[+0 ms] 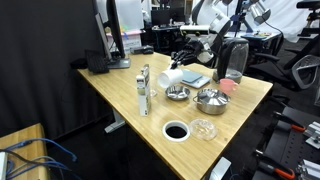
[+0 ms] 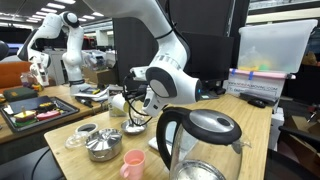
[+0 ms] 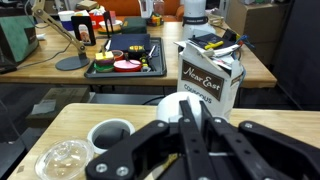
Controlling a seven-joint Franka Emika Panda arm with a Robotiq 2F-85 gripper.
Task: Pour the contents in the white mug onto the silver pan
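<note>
Right up close in an exterior view stands a shiny kettle (image 2: 205, 143), with a pink cup (image 2: 133, 164) to its left. Farther back, the pincer (image 2: 135, 103) is closed tight on the white mug (image 2: 119, 101) and holds it tipped in the air. The silver pan (image 2: 135, 126) sits on the table (image 2: 240, 125) just under the mug. Left of the pan are a bigger silver bowl (image 2: 103, 148) and a clear glass dish (image 2: 87, 131).

The plain white cylindrical mug (image 2: 118, 101) is tipped off upright, close above and beside the small shallow round shiny metal pan (image 2: 135, 126). The pan lies flat near the middle of the tabletop (image 2: 255, 135). The mug's contents cannot be made out.
</note>
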